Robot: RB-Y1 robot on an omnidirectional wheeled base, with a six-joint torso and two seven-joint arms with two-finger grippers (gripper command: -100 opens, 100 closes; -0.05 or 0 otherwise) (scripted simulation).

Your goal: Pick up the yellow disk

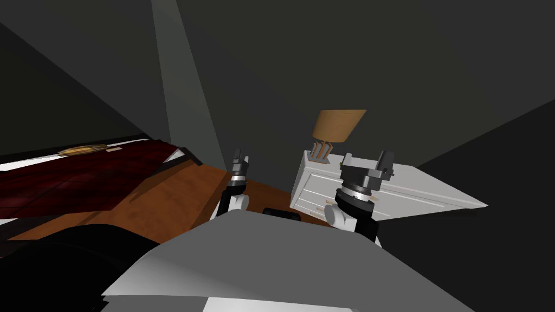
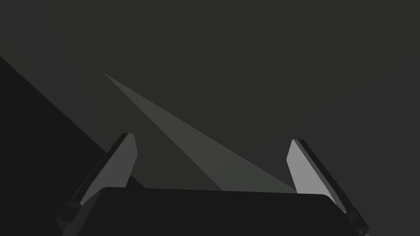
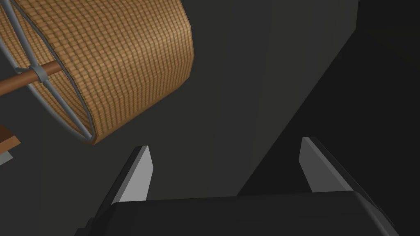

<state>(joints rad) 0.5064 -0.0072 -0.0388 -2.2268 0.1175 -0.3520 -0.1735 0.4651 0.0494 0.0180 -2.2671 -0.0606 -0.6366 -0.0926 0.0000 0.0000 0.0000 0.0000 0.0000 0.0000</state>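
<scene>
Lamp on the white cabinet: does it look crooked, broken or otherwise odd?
Nothing stands out. The lamp stands on the white cabinet, and its lean in the head view matches the cabinet's slant, so it seems to be the camera's. In the right wrist view its woven shade looks whole.

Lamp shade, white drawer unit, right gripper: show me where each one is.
lamp shade point(image 3: 123, 57): right wrist view, woven outer side.
white drawer unit point(image 1: 317, 187): head view, drawer front.
right gripper point(image 3: 225, 144): right wrist view, midway between its open fingertips.
</scene>
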